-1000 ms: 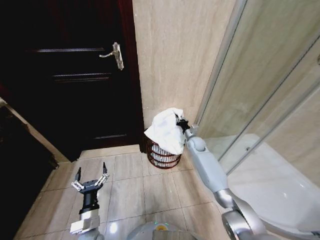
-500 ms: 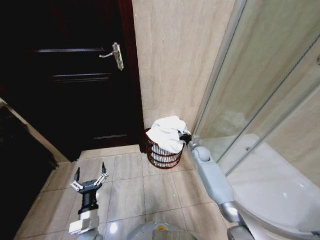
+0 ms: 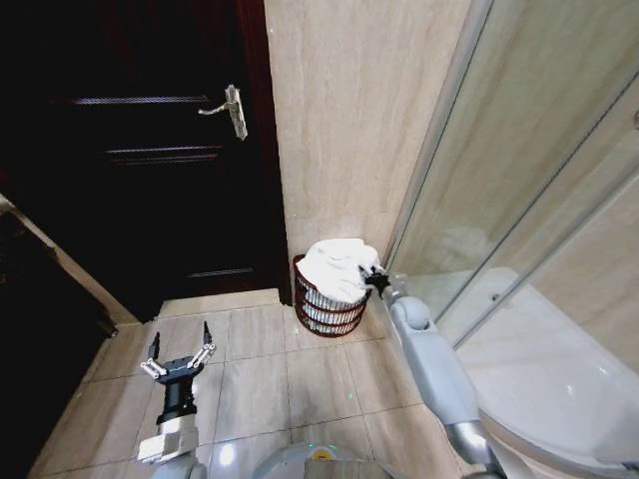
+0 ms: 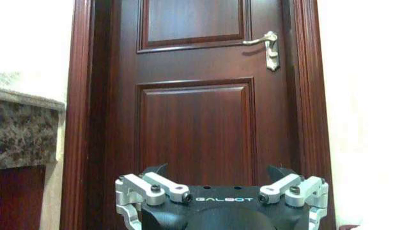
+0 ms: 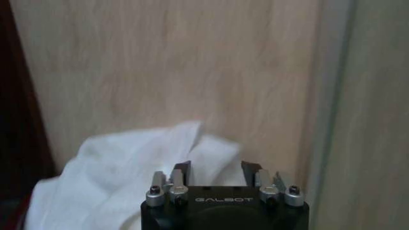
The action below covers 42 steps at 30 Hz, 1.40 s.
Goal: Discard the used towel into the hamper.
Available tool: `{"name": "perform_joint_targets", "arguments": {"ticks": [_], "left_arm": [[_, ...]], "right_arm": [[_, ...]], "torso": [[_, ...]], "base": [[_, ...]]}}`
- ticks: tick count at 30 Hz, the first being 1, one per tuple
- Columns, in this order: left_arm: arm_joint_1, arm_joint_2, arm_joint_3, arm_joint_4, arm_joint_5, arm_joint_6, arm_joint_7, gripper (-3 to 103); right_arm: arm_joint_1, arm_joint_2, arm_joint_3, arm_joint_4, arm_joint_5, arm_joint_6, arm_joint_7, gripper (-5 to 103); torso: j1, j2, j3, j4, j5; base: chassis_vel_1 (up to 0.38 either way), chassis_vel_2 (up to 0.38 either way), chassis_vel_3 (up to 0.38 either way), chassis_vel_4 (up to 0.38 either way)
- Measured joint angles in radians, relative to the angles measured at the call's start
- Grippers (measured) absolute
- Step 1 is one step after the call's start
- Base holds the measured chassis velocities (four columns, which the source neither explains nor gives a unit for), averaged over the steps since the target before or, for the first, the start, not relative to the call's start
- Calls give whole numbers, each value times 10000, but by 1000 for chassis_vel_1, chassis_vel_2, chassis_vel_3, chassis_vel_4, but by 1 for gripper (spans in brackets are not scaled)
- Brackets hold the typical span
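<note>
The white used towel (image 3: 334, 267) lies bunched in the hamper (image 3: 324, 317), a small dark red-brown wire basket on the floor against the beige wall. It heaps above the rim. My right gripper (image 3: 371, 279) sits at the hamper's right rim, its jaws opening to let go of the towel (image 5: 115, 191); in the right wrist view the white cloth shows between the fingers of the right gripper (image 5: 215, 168). My left gripper (image 3: 180, 356) hangs open low over the floor tiles to the left, empty, facing the door in the left wrist view (image 4: 217, 175).
A dark wooden door (image 3: 150, 150) with a lever handle (image 3: 228, 108) stands left of the hamper. A glass shower screen (image 3: 519, 200) and white shower tray (image 3: 559, 379) close off the right. A dark cabinet (image 3: 40, 329) with a stone top (image 4: 28, 129) lines the left.
My right gripper has lowered the towel from above the hamper down into it. The cloth now rests heaped inside. The left arm has stayed still.
</note>
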Motion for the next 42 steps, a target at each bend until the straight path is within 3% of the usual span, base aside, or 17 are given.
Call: {"name": "perform_joint_targets", "arguments": {"ticks": [2, 5, 9, 11, 12, 19, 24, 31, 36, 42], "left_arm": [[-93, 0, 116, -23, -14, 225, 95, 100], [-174, 0, 244, -63, -14, 438, 169, 100], [-465, 0, 737, -117, -1, 994, 136, 100], [-497, 1, 780, -116, 4, 1031, 129, 100], [-574, 0, 909, -80, 16, 1132, 122, 100], [-647, 1, 1128, 106, 22, 1239, 133, 100], [-729, 2, 1233, 191, 22, 1371, 187, 100], [-831, 2, 1494, 150, 19, 1685, 226, 100], [-839, 1, 1636, 8, 34, 1849, 243, 100], [-872, 1, 1720, -33, 116, 1914, 225, 100]], "right_arm": [[-306, -460, 207, 900, 160, 12, 245, 67], [-524, -794, 349, 1523, 376, -20, 459, 73], [-1096, -1429, 593, 3005, 1197, -76, 1117, 94], [-1198, -1495, 620, 3208, 1275, -49, 1158, 94], [-1502, -1650, 668, 3758, 1477, 130, 1285, 99], [-2700, -1718, 903, 5235, 1544, 387, 1699, 100], [-4387, -1226, 1127, 6079, 598, 823, 2003, 100], [-6506, 219, 1374, 6666, -1337, 1575, 2057, 100], [-6777, 714, 1392, 6641, -2311, 1864, 2177, 100], [-6808, 953, 1285, 6588, -2465, 1913, 2271, 100]], "torso": [[0, 0, 0, -1, -2], [-1, 1, -1, -1, 0], [0, 0, -1, 1, -2], [0, 0, -1, 0, -2], [0, 0, -2, 0, -3], [0, 0, -2, 2, -4], [0, 1, -3, -2, -2], [-1, 1, -3, -1, -6], [0, 1, -2, 1, -5], [0, 1, -2, 1, -4]], "base": [[0, 0, 0, 0], [0, 0, 0, 0], [0, 0, 0, 0], [0, 0, 0, 0], [0, 0, 0, 0], [0, 0, 0, 0], [0, 0, 0, 0], [0, 0, 0, 0], [0, 0, 0, 0], [0, 0, 0, 0]]}}
